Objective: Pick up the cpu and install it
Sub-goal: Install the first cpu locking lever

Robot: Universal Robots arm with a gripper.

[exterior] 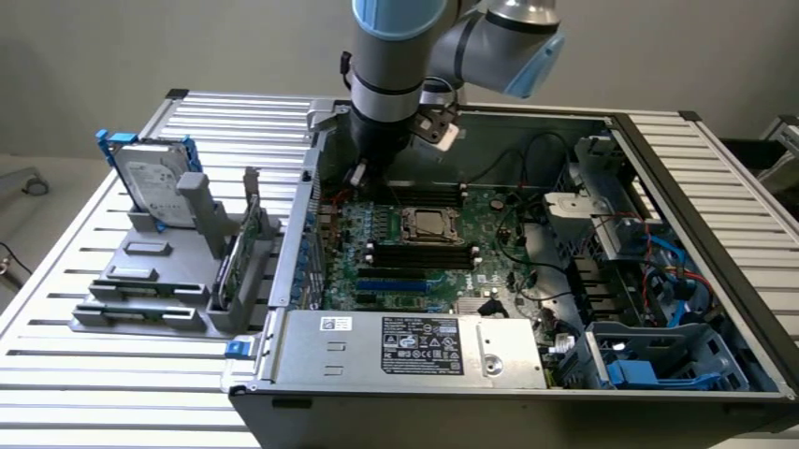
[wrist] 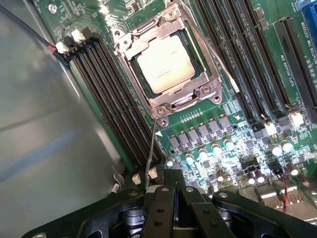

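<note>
Black metal gripper (wrist: 174, 192): jaws pressed together, pinching nothing, poised over the green motherboard (wrist: 233, 148).
Small square silver-lidded cpu (wrist: 165, 64): already lying flat inside the grey metal socket frame (wrist: 210, 93).
Progress: placement looks done; whether the frame is latched, I cannot tell.

The open computer case (exterior: 724, 271) lies on the slatted table (exterior: 75, 402). The motherboard (exterior: 500, 271) lies inside it. The cpu (exterior: 431, 224) (wrist: 165, 64) sits in the socket frame (wrist: 210, 91) at the middle of the board, between two rows of memory slots (exterior: 418, 254). The power supply (exterior: 413, 346) is in front of the board. The gripper (exterior: 358, 176) (wrist: 174, 198) hangs over the board, behind the socket. At the exterior view's left of the case, the hard drive (exterior: 152, 182) stands upright in a holder (exterior: 138, 281).
</note>
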